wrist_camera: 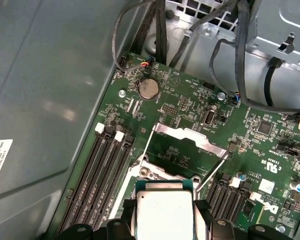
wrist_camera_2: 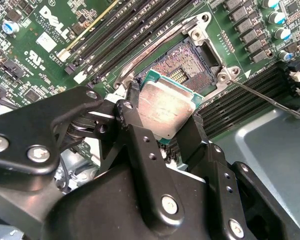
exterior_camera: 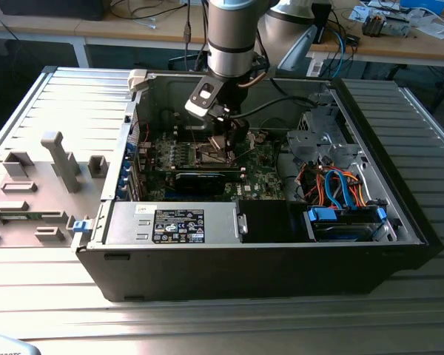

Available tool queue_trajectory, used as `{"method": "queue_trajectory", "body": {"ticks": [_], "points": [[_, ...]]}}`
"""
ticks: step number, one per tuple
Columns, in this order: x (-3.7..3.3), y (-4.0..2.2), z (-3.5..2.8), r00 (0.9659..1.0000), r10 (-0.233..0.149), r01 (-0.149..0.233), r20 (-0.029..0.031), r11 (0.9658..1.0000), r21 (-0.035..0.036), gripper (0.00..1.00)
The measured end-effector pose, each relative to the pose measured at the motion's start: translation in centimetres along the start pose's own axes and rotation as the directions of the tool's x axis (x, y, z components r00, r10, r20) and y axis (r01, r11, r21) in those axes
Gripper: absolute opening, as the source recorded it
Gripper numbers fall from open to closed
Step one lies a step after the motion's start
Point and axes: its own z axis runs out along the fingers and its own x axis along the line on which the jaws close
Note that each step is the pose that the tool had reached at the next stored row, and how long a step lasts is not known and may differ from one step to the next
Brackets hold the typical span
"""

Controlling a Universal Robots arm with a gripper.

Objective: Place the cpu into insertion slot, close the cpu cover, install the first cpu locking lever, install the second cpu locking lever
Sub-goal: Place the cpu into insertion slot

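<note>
Here the gripper (wrist_camera_2: 162,120) clamps the cpu (wrist_camera_2: 166,106), silvery top facing up.

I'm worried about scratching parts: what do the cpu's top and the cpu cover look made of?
The cpu: top looks like matte grey metal, dull sheen with smudges; its edge is green, likely circuit board. The cpu cover: seemingly bare steel plate, bright silvery reflections.

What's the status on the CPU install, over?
The gripper shut on the cpu. Chip held over the insertion slot, not seated. Hinged cpu cover open, nothing blocking the slot.
</note>
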Motion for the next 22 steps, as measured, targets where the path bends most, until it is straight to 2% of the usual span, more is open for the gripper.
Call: {"method": "queue_trajectory", "body": {"ticks": [12, 22], "points": [[0.00, 0.00, 0.06, 0.9986, 0.054, -0.054, 0.0015, 0.9986, -0.0009, 0.54], [0.03, 0.01, 0.12, 0.9948, 0.102, -0.102, 0.0028, 0.9948, -0.0018, 0.54]]}}
